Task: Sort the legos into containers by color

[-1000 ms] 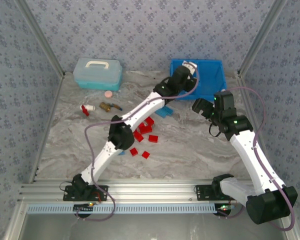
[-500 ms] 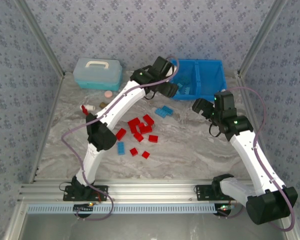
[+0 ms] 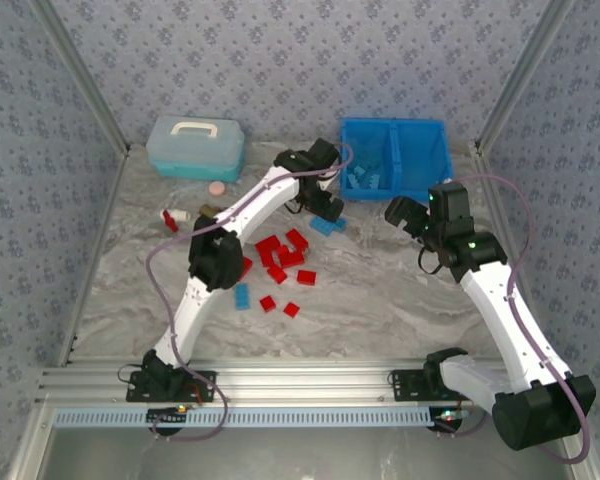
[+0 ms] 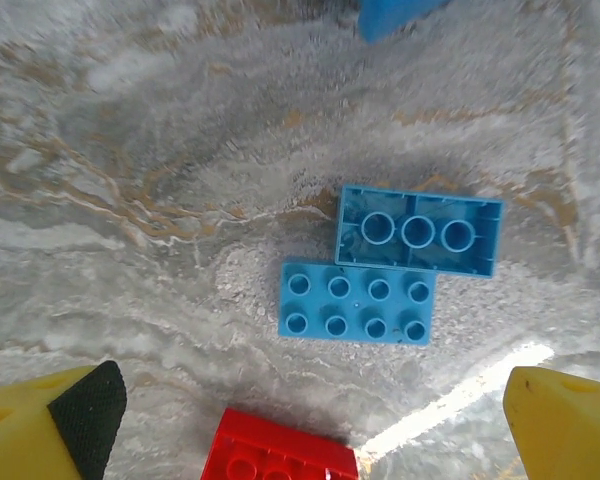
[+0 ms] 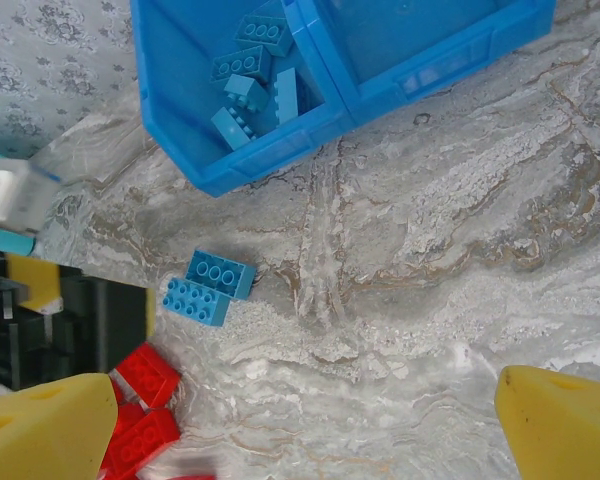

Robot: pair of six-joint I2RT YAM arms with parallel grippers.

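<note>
Blue bin (image 3: 422, 160) at table's far edge; left compartment holds light blue legos (image 5: 250, 80). Red legos (image 3: 285, 255) clustered mid-table. Left gripper (image 4: 308, 425) hovers low, fingers spread wide, empty. Right gripper (image 5: 305, 425) likewise wide, empty, well apart. Two light blue bricks (image 4: 357, 303) touching side by side, just ahead of left fingers, long axes parallel to finger line. Judgement: left arm nearer; wrist turn likely needed for short-side pinch.

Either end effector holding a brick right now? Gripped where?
Nothing held: left end effector open over two blue bricks lying on the table; right end effector open and empty.
</note>
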